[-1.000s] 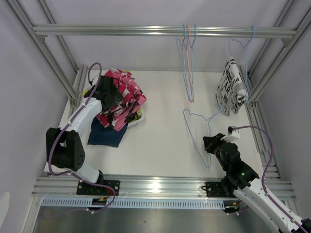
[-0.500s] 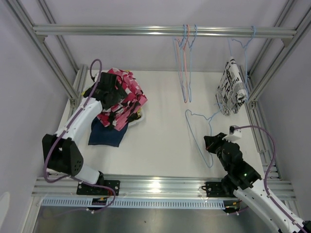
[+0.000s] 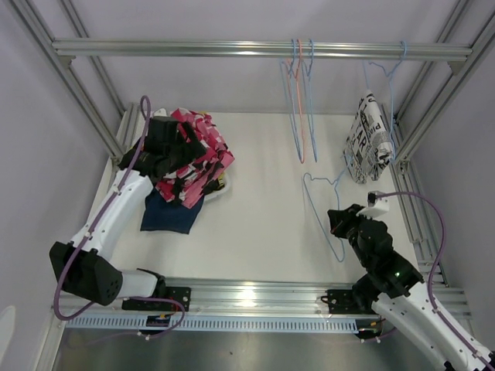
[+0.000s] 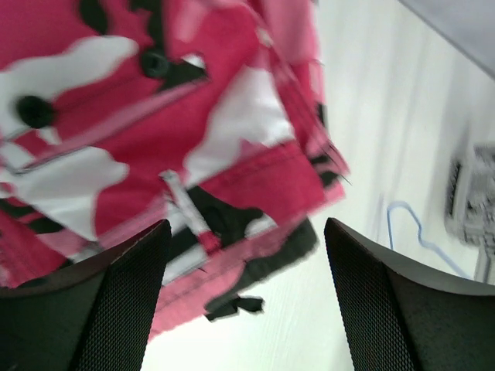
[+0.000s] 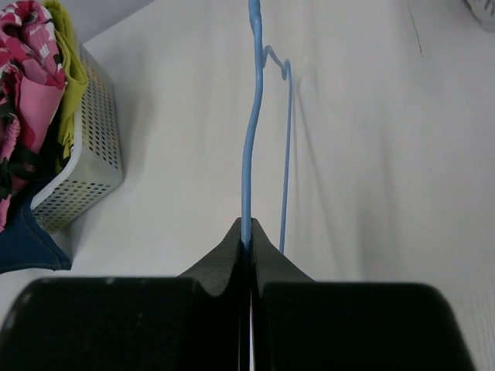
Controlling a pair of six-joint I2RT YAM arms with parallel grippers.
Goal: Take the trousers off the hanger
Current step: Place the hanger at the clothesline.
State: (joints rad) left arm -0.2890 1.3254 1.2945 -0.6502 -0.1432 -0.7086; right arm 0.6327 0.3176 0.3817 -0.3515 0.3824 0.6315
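My left gripper (image 3: 179,154) hangs open just above a heap of trousers at the table's left. On top lies the pink-red patterned pair (image 3: 205,158), which fills the left wrist view (image 4: 193,131) behind the open gripper (image 4: 246,255). A navy pair (image 3: 172,212) sticks out beneath. My right gripper (image 3: 333,222) is shut on the wire of a bare blue hanger (image 3: 319,202), which stands up between the closed fingertips in the right wrist view (image 5: 249,154). The white newspaper-print trousers (image 3: 369,143) still hang on a blue hanger from the rail at the right.
Several empty hangers (image 3: 300,100) dangle from the top rail (image 3: 193,49). A perforated plastic basket (image 5: 85,154) holds the heap, with a yellow pair (image 5: 66,46) and the navy pair (image 5: 23,239) showing. Frame posts line both sides of the table.
My left arm has risen and drawn back from the heap, jaws open. My right gripper has lifted the blue hanger a little. The empty hangers on the rail sway.
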